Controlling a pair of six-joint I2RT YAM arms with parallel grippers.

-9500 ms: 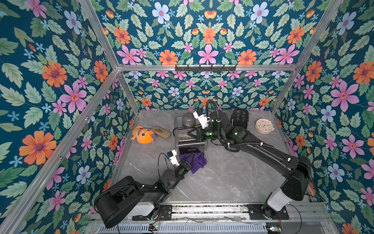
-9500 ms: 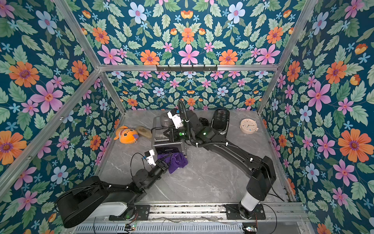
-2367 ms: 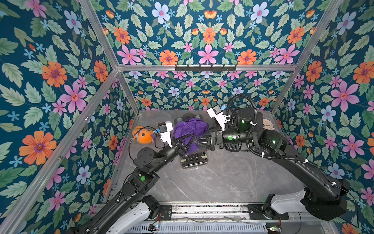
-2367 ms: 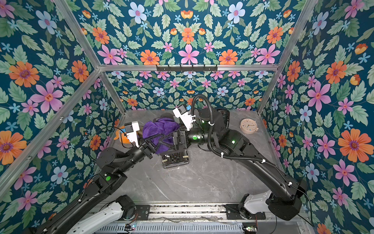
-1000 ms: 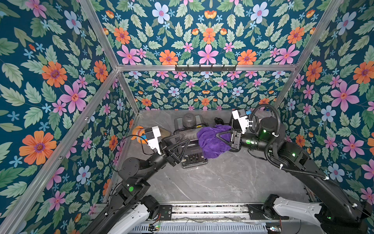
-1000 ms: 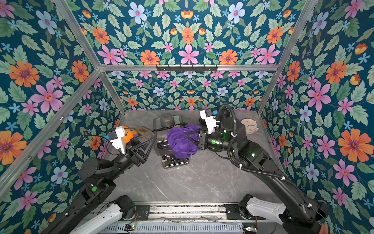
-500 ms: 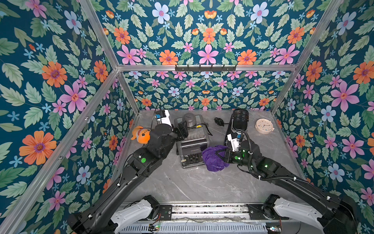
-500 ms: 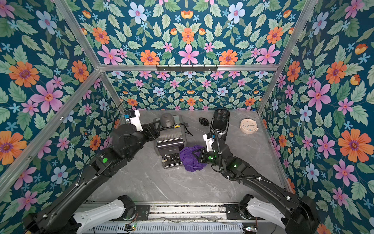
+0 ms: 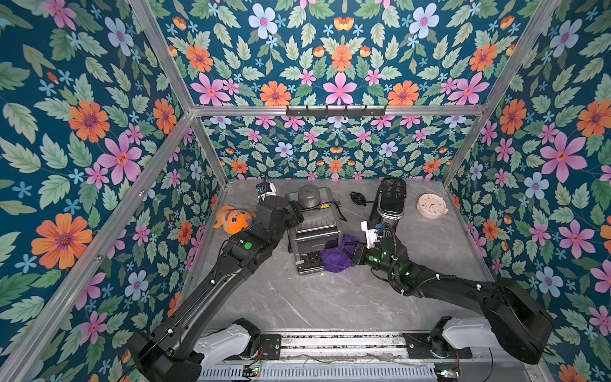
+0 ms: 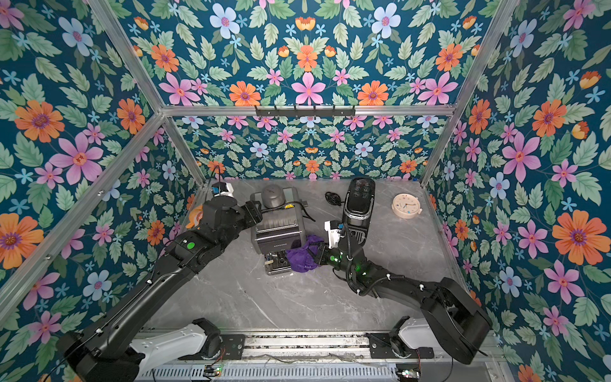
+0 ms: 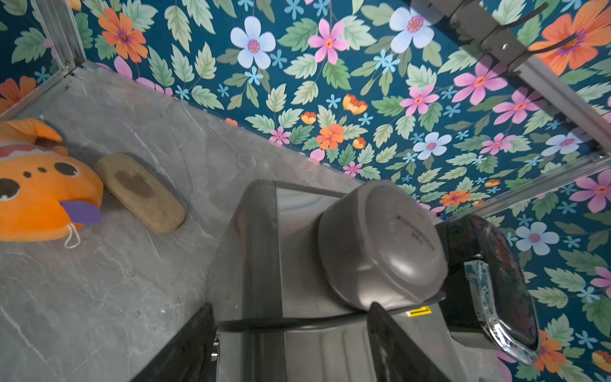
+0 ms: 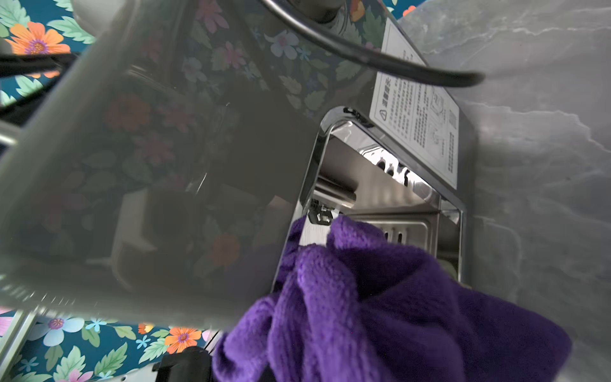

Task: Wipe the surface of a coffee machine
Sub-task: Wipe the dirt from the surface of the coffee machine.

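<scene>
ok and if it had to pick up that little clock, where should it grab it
Probably the rim of the clock, pinched across from straight above: it lies flat, face up, on the table, so only its edge offers opposing sides.

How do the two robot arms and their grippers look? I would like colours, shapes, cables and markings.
The left arm and right arm are black, with rounded, boxy links. Each has a green light and a white base housing. Black cables run along them, fixed with white ties. A white camera module sits at each wrist. The left gripper has flat black fingers.
</scene>
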